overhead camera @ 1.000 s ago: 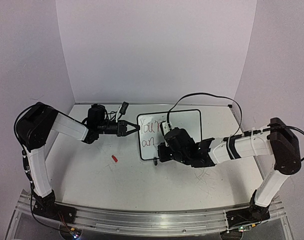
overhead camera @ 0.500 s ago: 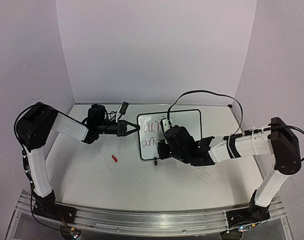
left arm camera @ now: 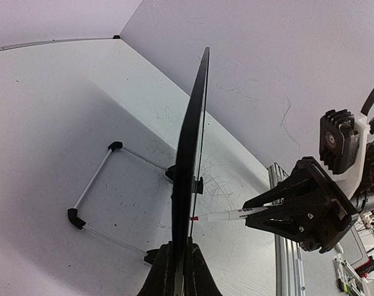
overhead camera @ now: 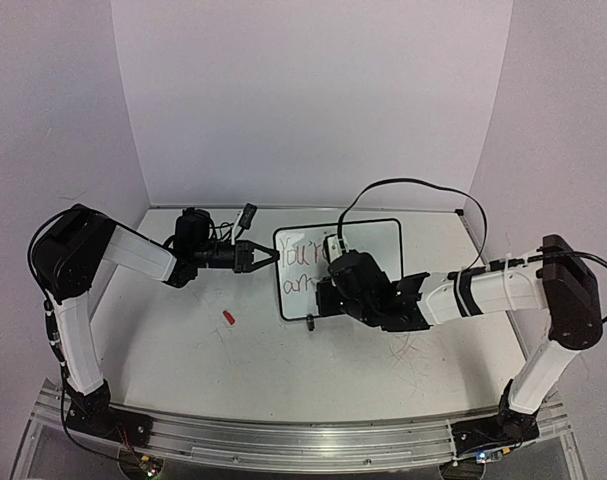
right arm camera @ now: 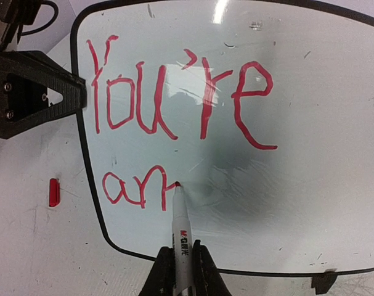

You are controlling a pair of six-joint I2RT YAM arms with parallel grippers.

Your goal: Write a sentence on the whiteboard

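Note:
The whiteboard (overhead camera: 381, 243) stands tilted on the table, seen face-on in the right wrist view (right arm camera: 297, 203) and edge-on in the left wrist view (left arm camera: 190, 160). The sentence (right arm camera: 174, 92) in red reads "You're", with "an" and a fresh stroke below it; it also shows from the top camera (overhead camera: 301, 247). My left gripper (overhead camera: 268, 256) is shut on the board's left edge (left arm camera: 182, 271). My right gripper (right arm camera: 182, 259) is shut on a white marker (right arm camera: 182, 222), whose red tip touches the board just right of "an". The marker (left arm camera: 233, 215) meets the board's face.
A red marker cap (overhead camera: 228, 317) lies on the table left of the board (right arm camera: 53, 192). The board's wire stand (left arm camera: 100, 185) reaches out behind it. A black foot (right arm camera: 324, 282) sits at its lower right corner. An aluminium rail (overhead camera: 303, 440) runs along the near edge.
My right gripper has crept slightly to the right along the second line with the marker, adding to the writing after "an". The left arm and the board have held still.

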